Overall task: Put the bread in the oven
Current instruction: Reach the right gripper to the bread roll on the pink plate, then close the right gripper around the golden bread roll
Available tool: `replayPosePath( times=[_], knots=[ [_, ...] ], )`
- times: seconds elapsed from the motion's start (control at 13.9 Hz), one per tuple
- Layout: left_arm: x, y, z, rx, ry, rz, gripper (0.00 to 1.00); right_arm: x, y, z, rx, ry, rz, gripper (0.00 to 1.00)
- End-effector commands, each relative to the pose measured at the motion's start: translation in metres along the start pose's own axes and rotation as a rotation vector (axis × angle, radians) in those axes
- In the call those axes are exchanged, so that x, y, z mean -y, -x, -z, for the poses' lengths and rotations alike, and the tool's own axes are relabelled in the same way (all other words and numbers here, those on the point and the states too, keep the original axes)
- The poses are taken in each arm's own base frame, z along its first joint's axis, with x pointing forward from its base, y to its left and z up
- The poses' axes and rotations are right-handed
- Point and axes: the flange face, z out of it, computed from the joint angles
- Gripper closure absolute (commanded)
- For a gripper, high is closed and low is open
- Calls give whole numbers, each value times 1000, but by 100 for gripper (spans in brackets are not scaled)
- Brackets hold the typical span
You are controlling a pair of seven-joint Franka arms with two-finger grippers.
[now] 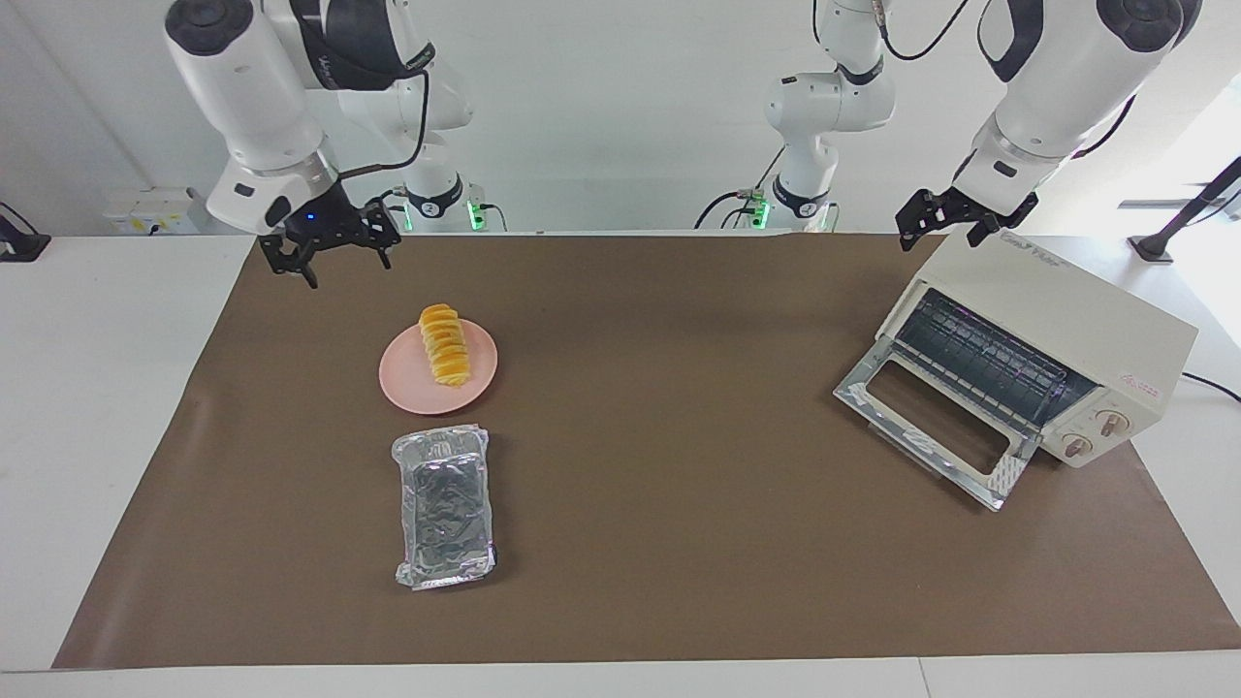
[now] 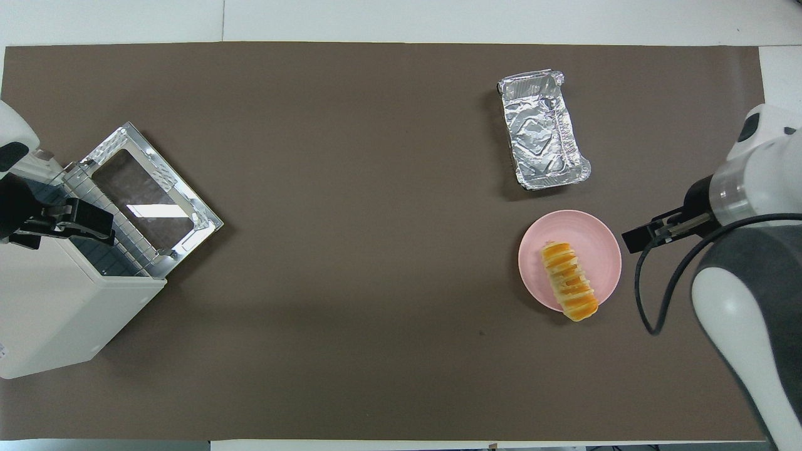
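Observation:
The yellow-orange ridged bread point(image 1: 443, 345) lies on a round pink plate point(image 1: 407, 383) toward the right arm's end of the table; it also shows in the overhead view point(image 2: 569, 280). The cream-white oven point(image 1: 1066, 310) stands at the left arm's end with its glass door point(image 1: 931, 427) dropped open and the wire rack showing. My right gripper point(image 1: 347, 269) is open and empty, up in the air beside the plate, over the brown mat's edge. My left gripper point(image 1: 945, 231) is open and empty, and waits over the oven's top edge.
A crinkled silver foil tray point(image 1: 444, 504) lies farther from the robots than the plate. A brown mat point(image 1: 679, 485) covers most of the table. The oven point(image 2: 56, 313) and its open door point(image 2: 150, 200) take up the left arm's end.

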Motion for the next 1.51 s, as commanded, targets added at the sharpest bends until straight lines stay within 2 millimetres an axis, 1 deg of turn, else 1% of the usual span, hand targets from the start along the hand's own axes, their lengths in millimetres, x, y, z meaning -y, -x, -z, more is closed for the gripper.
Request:
replayPosePath(
  times=[0.0,0.07,0.14,0.22,0.36,0.43,0.57,0.79,1.0,1.08,1.29,1.36,1.43],
  knots=[
    [3,6,3,8,13,7,0,7,-2,-51,45,-11,-11,0],
    [3,6,3,8,13,7,0,7,-9,-67,61,-17,-7,0],
    [2,6,3,7,12,6,0,15,-18,-87,42,-14,20,0],
    [3,6,3,8,14,7,0,29,-22,-108,17,-8,48,0],
    [2,6,3,7,12,6,0,38,-24,-149,-14,-5,67,0],
    [2,6,3,8,12,6,0,44,-27,-161,-27,-2,80,0],
    [3,6,3,8,13,7,0,47,-26,-176,-10,-4,99,0],
    [2,6,3,7,12,6,0,40,-21,-196,-36,-1,158,0],
    [2,6,3,7,12,6,0,45,-23,-223,-17,-9,168,0],
    [3,6,3,8,13,7,0,44,-25,-227,-24,-9,165,0],
    [2,6,3,8,12,6,0,42,-25,-228,-14,-9,165,1],
    [3,6,3,8,13,7,0,41,-24,-227,-10,-9,165,16],
    [2,6,3,8,12,6,0,40,-24,-227,-7,-8,164,42]
  ],
)
